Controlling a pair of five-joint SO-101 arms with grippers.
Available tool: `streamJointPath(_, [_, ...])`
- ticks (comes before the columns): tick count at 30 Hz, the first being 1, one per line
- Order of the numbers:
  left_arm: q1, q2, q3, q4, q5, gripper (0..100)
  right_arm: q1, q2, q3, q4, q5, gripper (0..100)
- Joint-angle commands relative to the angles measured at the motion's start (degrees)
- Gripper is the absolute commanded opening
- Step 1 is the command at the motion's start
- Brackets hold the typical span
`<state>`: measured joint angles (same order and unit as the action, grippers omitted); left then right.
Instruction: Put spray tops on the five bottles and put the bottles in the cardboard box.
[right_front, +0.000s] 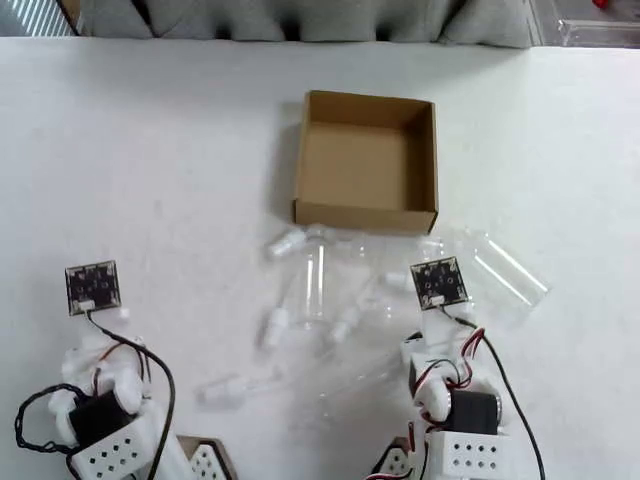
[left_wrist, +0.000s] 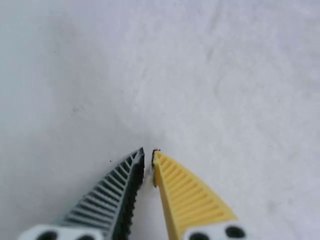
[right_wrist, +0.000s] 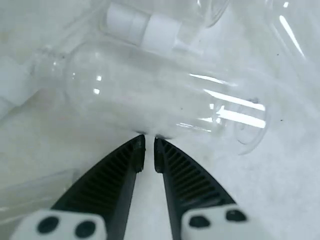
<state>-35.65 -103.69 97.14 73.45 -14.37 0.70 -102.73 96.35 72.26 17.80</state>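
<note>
Clear bottles (right_front: 313, 285) faint on white table (right_front: 150, 150), outlines and count hard to tell

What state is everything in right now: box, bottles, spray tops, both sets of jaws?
Cardboard box: upright, open, empty.
Bottles: lying on their sides on the table, none in the box.
Spray tops: lying among the bottles; fitted or loose, cannot tell.
Left jaws: shut, empty, over bare table.
Right jaws: shut, empty, tips close to a lying bottle.
</note>
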Motion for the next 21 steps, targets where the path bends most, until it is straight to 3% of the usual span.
streamJointPath(1, [0.6, -0.8, -0.3, -5.3, 0.0, 5, 0.6, -0.5, 0.5, 0.3, -0.4, 1.6])
streamJointPath(7, [4.2, -0.8, -3.2, -10.5, -0.4, 5, 0.6, -0.5, 0.5, 0.3, -0.4, 1.6])
streamJointPath(13, [13.0, -0.8, -4.5, -10.4, -1.9, 5, 0.6, -0.5, 0.5, 0.3, -0.2, 1.6])
streamJointPath(21, [24.3, -0.4, -18.3, -2.9, -1.1, 5, 0.6, -0.5, 0.5, 0.3, -0.2, 1.6])
